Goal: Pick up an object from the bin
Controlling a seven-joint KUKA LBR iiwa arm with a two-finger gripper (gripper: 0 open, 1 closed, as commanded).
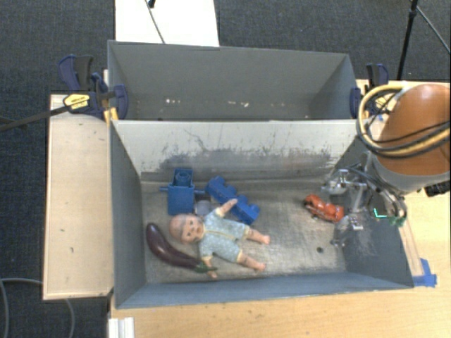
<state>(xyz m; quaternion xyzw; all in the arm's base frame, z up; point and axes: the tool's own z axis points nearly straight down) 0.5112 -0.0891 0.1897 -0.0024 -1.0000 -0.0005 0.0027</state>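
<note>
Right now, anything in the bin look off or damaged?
Nothing stands out. The doll, purple eggplant and blue blocks lie loose at left; a small orange toy sits beside the gripper. No damage visible.

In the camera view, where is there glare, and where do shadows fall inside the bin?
Camera view: light is even and soft; a pale sheen lies on the bin's back wall; the right wall is darker below the gripper; the doll and the purple eggplant cast only faint shadows.
</note>
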